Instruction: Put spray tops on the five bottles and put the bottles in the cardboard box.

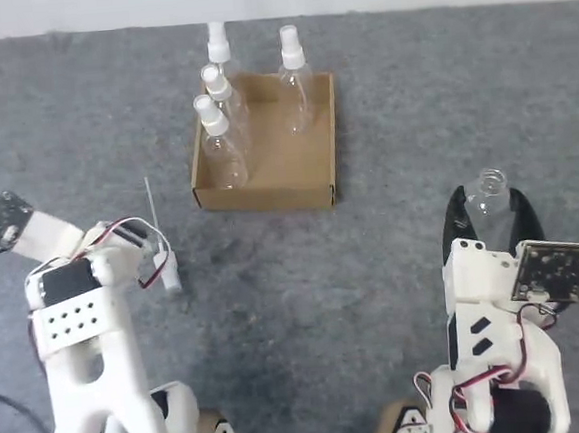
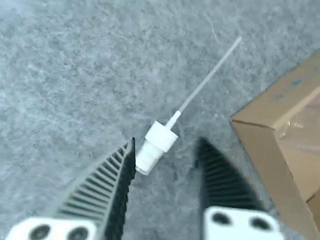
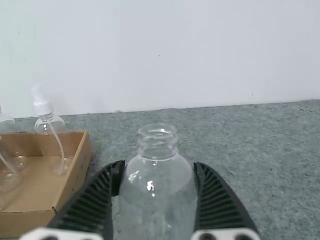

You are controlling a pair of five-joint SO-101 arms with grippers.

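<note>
Spray top (image 2: 157, 145): flat on the table (image 1: 374, 270), left of the cardboard box (image 1: 268, 193); long axis near-far, cap near, tube pointing far
Left gripper (image 2: 166, 150): jaws apart, above and left of the cap; nearer arm
Bottle (image 3: 157, 145): near right, upright, mouth up; right gripper (image 3: 157, 170) clamped on its sides

White spray top (image 2: 155, 145), brown cardboard box (image 1: 285, 162)
</note>
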